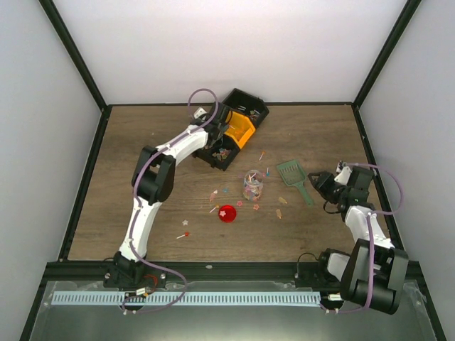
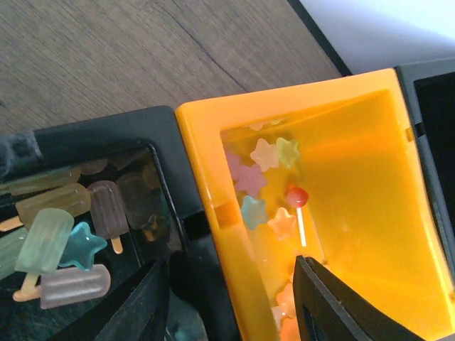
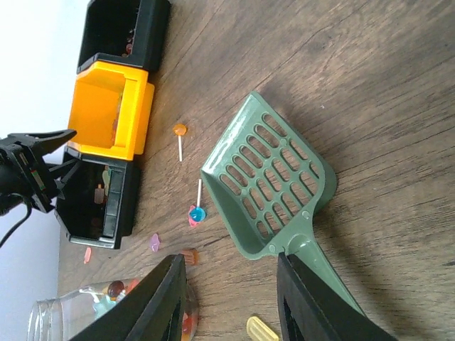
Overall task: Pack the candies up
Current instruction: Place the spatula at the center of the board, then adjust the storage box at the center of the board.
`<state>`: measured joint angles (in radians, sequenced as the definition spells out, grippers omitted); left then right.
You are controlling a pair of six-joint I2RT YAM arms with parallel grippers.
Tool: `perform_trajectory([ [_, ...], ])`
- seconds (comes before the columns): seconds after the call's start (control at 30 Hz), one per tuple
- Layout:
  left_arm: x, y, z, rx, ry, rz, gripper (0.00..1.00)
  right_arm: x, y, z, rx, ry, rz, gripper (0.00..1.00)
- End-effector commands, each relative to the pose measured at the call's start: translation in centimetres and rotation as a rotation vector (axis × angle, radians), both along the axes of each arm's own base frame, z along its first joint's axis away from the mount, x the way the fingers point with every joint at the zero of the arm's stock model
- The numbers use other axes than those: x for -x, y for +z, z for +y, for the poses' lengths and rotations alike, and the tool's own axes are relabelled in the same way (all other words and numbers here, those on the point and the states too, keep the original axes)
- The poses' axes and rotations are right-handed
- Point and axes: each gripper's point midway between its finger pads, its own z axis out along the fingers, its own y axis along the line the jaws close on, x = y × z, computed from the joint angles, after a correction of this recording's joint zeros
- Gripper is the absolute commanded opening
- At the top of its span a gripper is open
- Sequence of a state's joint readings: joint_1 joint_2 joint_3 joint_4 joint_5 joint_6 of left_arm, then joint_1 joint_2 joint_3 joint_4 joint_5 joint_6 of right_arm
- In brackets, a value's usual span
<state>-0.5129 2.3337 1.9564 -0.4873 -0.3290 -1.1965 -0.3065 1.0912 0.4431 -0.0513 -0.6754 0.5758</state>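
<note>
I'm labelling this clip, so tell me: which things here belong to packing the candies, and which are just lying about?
Job: candies, loose on the table and in the orange tray; the jar.
Lying about, seemingly: green scoop, red lid.

The right gripper point(image 3: 229, 263), jaws apart, sits just behind a green slotted scoop point(image 3: 266, 181) whose handle runs past its right finger. An orange lollipop point(image 3: 180, 131) and a blue lollipop point(image 3: 197, 213) lie ahead-left, and a glass jar point(image 3: 85, 316) is beside its left finger.

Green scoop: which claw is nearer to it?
Right. The right claw is just beside the handle of the green scoop; the left claw is far off, at the orange bin.
</note>
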Motion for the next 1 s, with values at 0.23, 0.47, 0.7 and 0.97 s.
perform_trajectory([
  [0.23,-0.1,-1.6,1.2,-0.098,-0.123,0.059,0.33,-0.8,0.2,-0.7,0.018,-0.008,-0.011,0.36],
  [0.47,0.1,-1.0,2.2,-0.165,-0.198,0.061,0.28,-0.8,0.2,-0.6,0.012,-0.003,-0.011,0.36],
  [0.7,-0.5,-0.4,2.4,-0.258,-0.397,0.045,0.28,-0.5,0.1,-0.4,0.011,0.002,-0.008,0.36],
  [0.97,0.5,-1.9,2.9,-0.311,-0.528,0.071,0.4,-0.3,0.8,0.3,0.003,0.05,-0.039,0.34],
])
